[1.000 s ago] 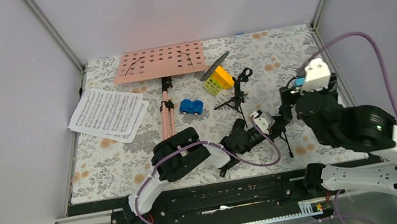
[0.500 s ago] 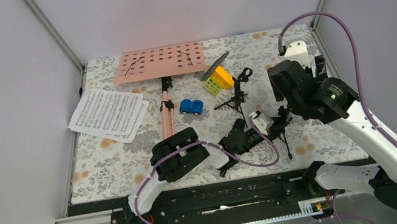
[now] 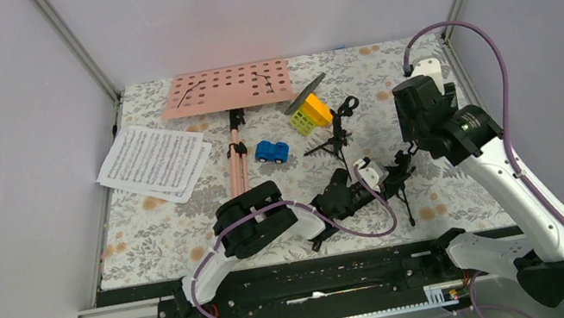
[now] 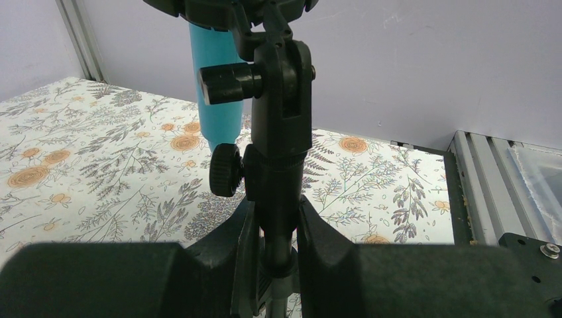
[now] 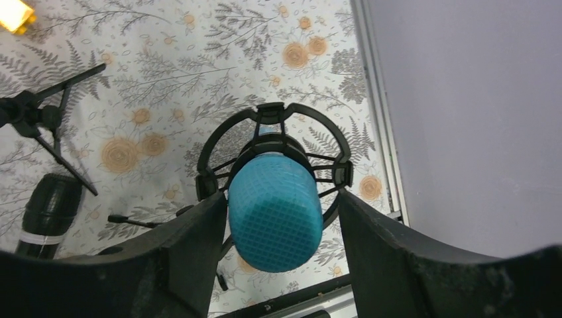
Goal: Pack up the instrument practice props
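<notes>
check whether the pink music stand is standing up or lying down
Lying down: the pink music stand is flat on the table, its pole running along the surface, legs folded together.

Worktop [image 3: 150, 226]: floral-print cover, matt, prob. cloth. Blue mic [image 5: 275, 202]: head is fine grid mesh, matt; barrel smooth plastic w/ soft sheen. Mic stand [image 4: 281, 132]: black plastic, semi-gloss, knurled knobs. Right claw's fingers [image 5: 397, 265]: matt black, grainy, dust specks. Music stand [image 3: 227, 88] at 12 o'clock: pink, matt, perforated. Sheet-music pages [image 3: 154, 161] at 10 o'clock: white paper. Rail [image 4: 477, 179]: ribbed bare metal.
</notes>
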`<state>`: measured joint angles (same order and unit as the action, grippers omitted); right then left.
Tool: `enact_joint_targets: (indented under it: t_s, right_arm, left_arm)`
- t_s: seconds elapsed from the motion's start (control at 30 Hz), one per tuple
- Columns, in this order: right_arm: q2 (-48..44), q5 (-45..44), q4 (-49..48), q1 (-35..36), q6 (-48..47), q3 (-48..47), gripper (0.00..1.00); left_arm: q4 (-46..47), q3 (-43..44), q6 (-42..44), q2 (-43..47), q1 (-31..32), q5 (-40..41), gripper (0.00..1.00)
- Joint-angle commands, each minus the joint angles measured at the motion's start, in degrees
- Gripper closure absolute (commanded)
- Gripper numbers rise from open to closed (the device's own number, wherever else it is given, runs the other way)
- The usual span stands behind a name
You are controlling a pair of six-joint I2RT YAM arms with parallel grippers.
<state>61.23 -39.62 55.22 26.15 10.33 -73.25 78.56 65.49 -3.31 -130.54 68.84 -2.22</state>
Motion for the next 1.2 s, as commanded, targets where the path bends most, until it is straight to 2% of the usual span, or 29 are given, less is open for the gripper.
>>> enact_joint_targets:
  t_s: [0.0,0.23,0.33,0.4,0.57,0.87,1.17]
  right_arm:
    - [-1.2,4.2,-2.61,-1.35,-0.36,0.34,0.33]
    - [-1.84,4.61,-3.45,-1.76,0.11,1.99,0.36]
    - [-1.75,5.42,-3.46,-1.87,0.19,2.39,0.41]
    - [-1.88,5.95,-3.45,-1.81,0.26,2.09,0.46]
    - [-2.65,5.65,-3.22,-1.81,-0.66,-0.72,0.67]
    - [-0.84,8.81,0.35,-1.87,-3.31,-14.58,0.8]
    - [1.65,14.01,6.6,-1.81,-5.15,-28.69,0.86]
  left_arm:
    - [-1.02,-0.7,-1.07,1.41,0.69,-1.91,1.0]
    - [-0.74,-0.38,-1.47,1.04,0.68,-2.0,1.0]
    - [-0.4,-0.31,-1.9,0.75,0.68,-2.04,1.0]
    - [-0.24,-0.34,-1.96,0.56,0.68,-2.11,1.0]
    - [-0.54,-0.18,-1.72,0.33,0.68,-1.89,1.0]
    - [-3.62,1.67,-1.62,0.03,0.68,-1.4,1.0]
    - [-3.33,1.66,-2.23,-0.21,0.68,-1.9,1.0]
